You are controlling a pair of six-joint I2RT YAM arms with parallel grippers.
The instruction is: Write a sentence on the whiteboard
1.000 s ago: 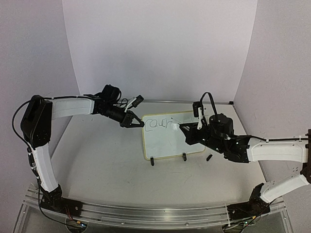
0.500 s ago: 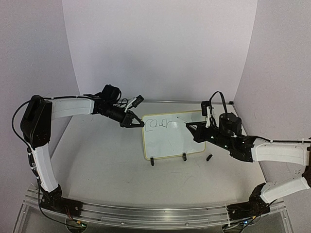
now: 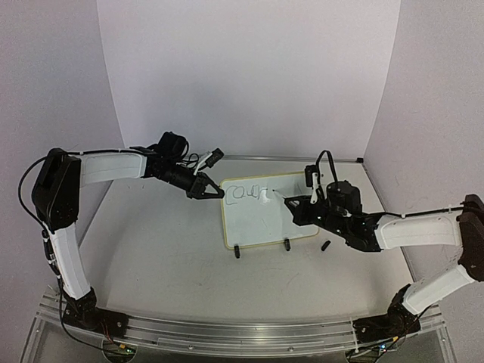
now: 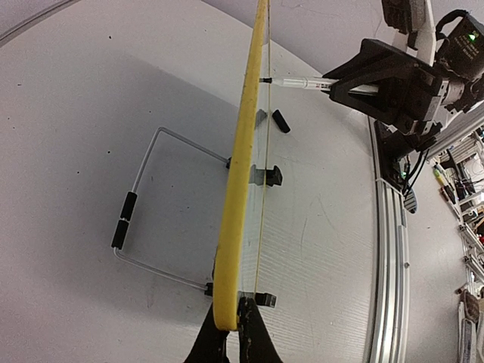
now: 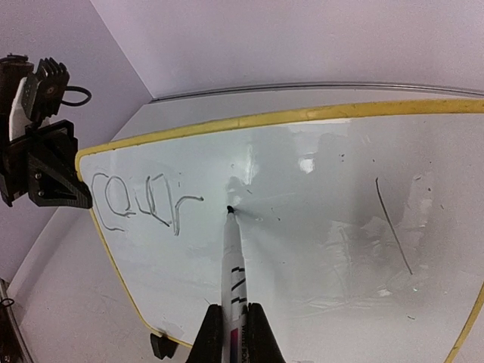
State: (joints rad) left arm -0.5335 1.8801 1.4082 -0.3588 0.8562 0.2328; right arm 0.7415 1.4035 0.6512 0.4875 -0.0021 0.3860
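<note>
**A:** What's the setting from overhead?

**B:** Pale walls (image 3: 249,76) close in a grey table (image 3: 166,249). The whiteboard (image 3: 261,219) stands near the middle, leaning back. Its two black clip feet (image 3: 237,252) rest on the table at its near edge.

**A:** And the arms?

**B:** The left gripper (image 3: 218,190) is clenched on the board's upper left corner. The right gripper (image 3: 293,206) is closed around a white marker (image 3: 276,198). The marker's tip reaches the upper part of the board, just right of the sentence (image 3: 243,193). A small black cap (image 3: 326,246) lies on the table near the board's right foot.

**A:** What does the left wrist view give?

**B:** The board is seen edge-on, with its yellow rim running up the frame and the two fingers pinching it at the bottom. A bent wire stand (image 4: 144,181) lies on the table behind it, joined to it at the feet. High up, the marker's tip touches the white face.

**A:** And the right wrist view?

**B:** The marker runs up from between the clamped fingers, and its black tip sits on the board just right of the script. Four cursive letters show near the top left corner, roughly "cour". A thin stray stroke (image 5: 393,227) sits well to the right. At the left edge, the other arm's claw grips the rim.
</note>
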